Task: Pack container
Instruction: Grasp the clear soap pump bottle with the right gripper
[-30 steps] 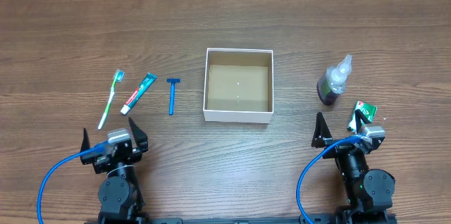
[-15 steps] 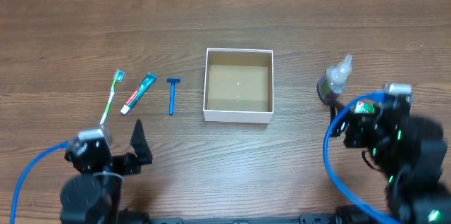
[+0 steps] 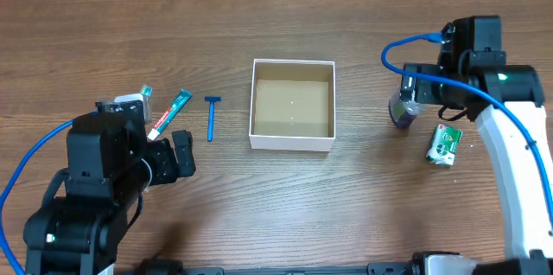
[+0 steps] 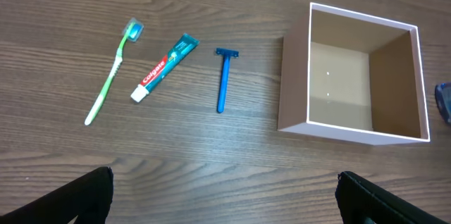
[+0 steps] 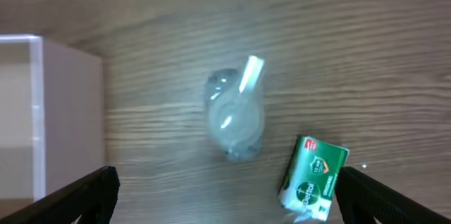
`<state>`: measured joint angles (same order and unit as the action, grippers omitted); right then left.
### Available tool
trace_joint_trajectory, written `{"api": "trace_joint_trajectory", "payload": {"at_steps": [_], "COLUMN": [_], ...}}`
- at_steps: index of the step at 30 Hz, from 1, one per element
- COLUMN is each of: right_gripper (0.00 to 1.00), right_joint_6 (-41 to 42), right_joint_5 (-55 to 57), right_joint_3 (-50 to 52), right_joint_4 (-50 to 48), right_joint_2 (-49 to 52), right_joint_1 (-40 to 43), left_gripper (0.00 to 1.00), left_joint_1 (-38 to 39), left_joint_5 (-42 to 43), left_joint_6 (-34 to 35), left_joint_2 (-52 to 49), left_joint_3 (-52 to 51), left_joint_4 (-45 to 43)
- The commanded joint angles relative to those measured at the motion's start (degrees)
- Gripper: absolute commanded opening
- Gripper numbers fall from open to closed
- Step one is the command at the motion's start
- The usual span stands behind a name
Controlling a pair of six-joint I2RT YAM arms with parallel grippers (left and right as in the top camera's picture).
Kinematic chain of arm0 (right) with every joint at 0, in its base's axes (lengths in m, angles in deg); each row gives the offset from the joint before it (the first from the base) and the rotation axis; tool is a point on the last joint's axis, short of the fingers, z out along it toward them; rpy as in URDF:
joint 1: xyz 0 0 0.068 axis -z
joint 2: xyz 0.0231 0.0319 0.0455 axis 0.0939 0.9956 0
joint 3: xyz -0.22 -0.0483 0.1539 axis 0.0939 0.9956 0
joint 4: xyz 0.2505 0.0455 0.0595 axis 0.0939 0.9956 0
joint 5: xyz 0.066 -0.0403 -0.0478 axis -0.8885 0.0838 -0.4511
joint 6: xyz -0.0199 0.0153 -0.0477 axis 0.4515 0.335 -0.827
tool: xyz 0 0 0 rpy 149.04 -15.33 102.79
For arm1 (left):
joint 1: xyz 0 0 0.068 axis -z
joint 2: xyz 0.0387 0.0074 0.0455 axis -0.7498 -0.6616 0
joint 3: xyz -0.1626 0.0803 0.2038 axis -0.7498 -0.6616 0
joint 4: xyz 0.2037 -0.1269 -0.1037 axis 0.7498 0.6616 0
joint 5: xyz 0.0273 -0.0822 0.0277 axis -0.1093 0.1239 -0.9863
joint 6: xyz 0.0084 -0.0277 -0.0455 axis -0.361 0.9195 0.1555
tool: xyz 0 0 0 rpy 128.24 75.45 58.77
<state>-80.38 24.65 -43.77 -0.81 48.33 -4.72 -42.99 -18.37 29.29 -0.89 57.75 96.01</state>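
Observation:
The container (image 3: 292, 143) is a square white box with a brown bottom. It stands empty mid-table and also shows in the left wrist view (image 4: 294, 76) and the right wrist view (image 5: 67, 111). A clear bottle (image 3: 401, 116) with a nozzle stands to its right (image 5: 236, 115), with a green soap box (image 3: 445, 144) beside it (image 5: 313, 178). To the container's left lie a blue razor (image 3: 210, 118), a toothpaste tube (image 3: 170, 112) and a green toothbrush (image 4: 113, 72). My left gripper (image 3: 164, 154) is open and empty (image 4: 225, 196). My right gripper (image 3: 430, 95) is open and empty above the bottle (image 5: 229, 192).
The wooden table reaches its far edge at the top of the overhead view. My left arm body (image 3: 95, 180) covers most of the toothbrush from above. Blue cables hang from both arms.
Both arms have risen from the front edge and moved forward. The right arm now hangs over the bottle, and the left arm now covers the toothbrush handle. No object has moved.

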Motion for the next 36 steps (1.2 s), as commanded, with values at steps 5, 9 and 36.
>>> {"api": "trace_joint_trajectory", "payload": {"at_steps": [5, 9, 36], "right_gripper": [1.0, 1.0, 0.44], "right_joint_6": [-10.14, -12.02, -11.76], "right_joint_5": [-9.77, -9.75, -6.49], "right_joint_3": [12.17, 17.66, 18.62], "right_joint_4": [-11.82, -18.51, -24.94], "right_joint_2": [1.16, 2.01, 7.5], "right_joint_1": [3.87, 3.87, 3.87], "left_gripper": [1.0, 1.0, 1.0], "left_joint_1": [-0.15, -0.15, -0.15], "left_joint_5": [-0.68, -0.7, -0.68], "left_joint_6": [0.52, 0.52, 0.52], "left_joint_2": [-1.77, -2.58, -2.97], "left_joint_3": [1.25, 1.25, 1.22], "left_joint_4": [-1.49, -1.75, -1.73]}}
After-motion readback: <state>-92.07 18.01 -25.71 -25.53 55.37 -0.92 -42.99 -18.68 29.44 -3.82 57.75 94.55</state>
